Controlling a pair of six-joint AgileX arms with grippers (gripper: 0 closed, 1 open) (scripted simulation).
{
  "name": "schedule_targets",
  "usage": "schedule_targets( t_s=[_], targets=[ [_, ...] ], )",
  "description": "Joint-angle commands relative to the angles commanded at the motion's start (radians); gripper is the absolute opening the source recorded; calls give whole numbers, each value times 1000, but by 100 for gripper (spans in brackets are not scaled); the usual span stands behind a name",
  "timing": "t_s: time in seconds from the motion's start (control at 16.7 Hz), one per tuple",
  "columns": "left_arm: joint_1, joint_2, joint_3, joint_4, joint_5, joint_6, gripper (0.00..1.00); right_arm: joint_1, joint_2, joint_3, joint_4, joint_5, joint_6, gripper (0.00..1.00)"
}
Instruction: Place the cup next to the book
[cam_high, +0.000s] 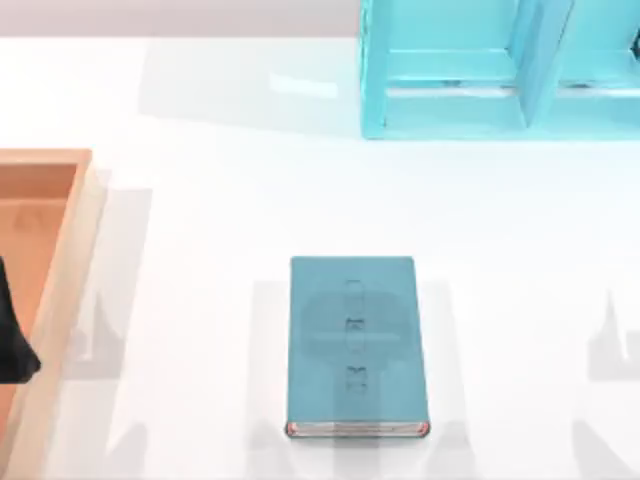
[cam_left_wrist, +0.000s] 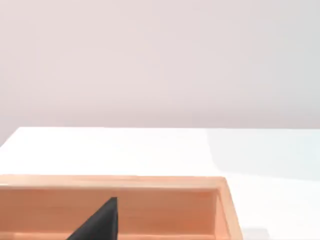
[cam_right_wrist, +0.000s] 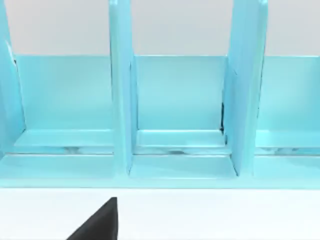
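Your left gripper (cam_high: 12, 345) hangs at the table's left edge, over the wooden tray (cam_high: 70, 260). From its wrist camera you see one dark fingertip (cam_left_wrist: 100, 222) against the tray's inner wall, and how far the jaws stand apart cannot be told. Your right arm's camera looks across the white table (cam_high: 200, 200) at the light cyan shelf frame (cam_right_wrist: 175, 145), again with a single dark fingertip (cam_right_wrist: 100, 222) in the corner, so its jaws cannot be read either.

The book (cam_high: 352, 345) lies flat near the middle of the table, well apart from tray and shelf, with bare table on both sides. You cannot yet see the cup. Expect it to be light, rigid and smooth-sided, so likely slippery: close across its body below the rim, squarely, and keep it upright.
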Motion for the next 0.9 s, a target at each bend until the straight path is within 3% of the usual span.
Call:
schedule_targets(
  t_s=[0.24,0.42,0.6,0.9],
  targets=[
    [0,0,0,0,0,0,100,3,30,24,-21,-8,-29,100],
    [0,0,0,0,0,0,100,9,151,119,-103,-33,-150,100],
    [0,0,0,0,0,0,100,5,367,269,-237,-62,-366,100],
    [0,0,0,0,0,0,100,-47,861,589,-523,-97,-858,100]
  ],
)
